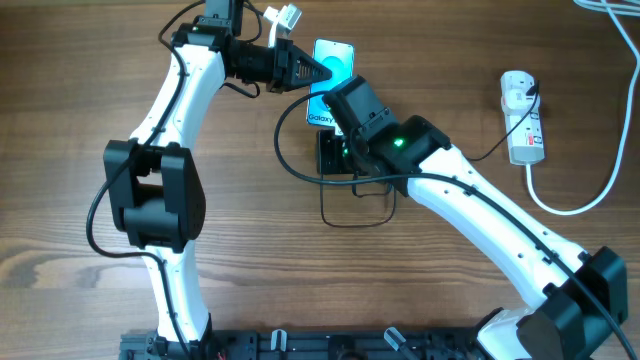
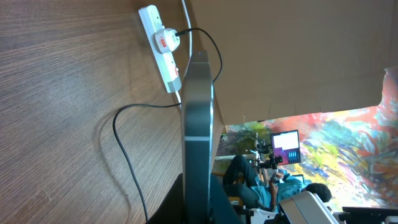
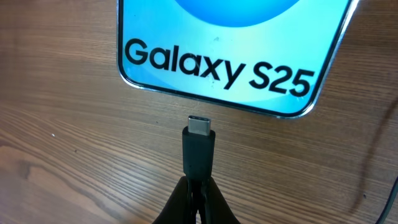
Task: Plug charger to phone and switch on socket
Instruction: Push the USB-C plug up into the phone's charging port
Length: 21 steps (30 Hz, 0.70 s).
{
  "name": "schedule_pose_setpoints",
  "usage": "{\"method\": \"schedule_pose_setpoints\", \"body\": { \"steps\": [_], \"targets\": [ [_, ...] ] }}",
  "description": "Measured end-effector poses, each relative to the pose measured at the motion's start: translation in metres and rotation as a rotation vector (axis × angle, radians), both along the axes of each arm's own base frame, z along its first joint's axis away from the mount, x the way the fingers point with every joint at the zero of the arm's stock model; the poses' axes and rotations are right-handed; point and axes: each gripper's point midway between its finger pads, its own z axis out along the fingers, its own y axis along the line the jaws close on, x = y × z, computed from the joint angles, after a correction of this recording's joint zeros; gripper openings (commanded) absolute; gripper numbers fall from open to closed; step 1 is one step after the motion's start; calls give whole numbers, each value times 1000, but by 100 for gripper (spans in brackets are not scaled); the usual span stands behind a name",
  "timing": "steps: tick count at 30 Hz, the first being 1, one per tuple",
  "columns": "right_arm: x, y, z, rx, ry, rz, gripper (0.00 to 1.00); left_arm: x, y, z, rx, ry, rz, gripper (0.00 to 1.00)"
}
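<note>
The phone (image 1: 335, 62) shows a teal screen at the table's far middle. My left gripper (image 1: 316, 70) is shut on its left side; the left wrist view shows the phone (image 2: 199, 118) edge-on between the fingers (image 2: 227, 208). My right gripper (image 3: 198, 190) is shut on the charger's black plug (image 3: 199, 149). The metal tip points at the phone's bottom edge (image 3: 217, 102) and stops a small gap short of it. The charger's thin black cable (image 1: 352, 222) loops on the table and runs to the white socket (image 1: 522, 117) at the right, where it is plugged in.
A thicker white cord (image 1: 600, 190) curves from the socket toward the far right edge. A small white camera is mounted on the left wrist. The right arm (image 1: 480, 200) crosses the table from the near right corner.
</note>
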Motion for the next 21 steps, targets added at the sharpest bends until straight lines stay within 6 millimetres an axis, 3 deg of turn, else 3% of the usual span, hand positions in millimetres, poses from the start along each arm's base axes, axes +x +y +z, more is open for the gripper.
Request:
{"method": "schedule_pose_setpoints", "body": {
  "steps": [15, 21],
  "targets": [
    [-2, -2, -2, -8, 11, -9, 4, 0, 0, 0, 1, 2, -1, 4],
    [0, -1, -11, -21, 27, -9, 4, 0, 0, 0, 1, 2, -1, 4]
  ]
}}
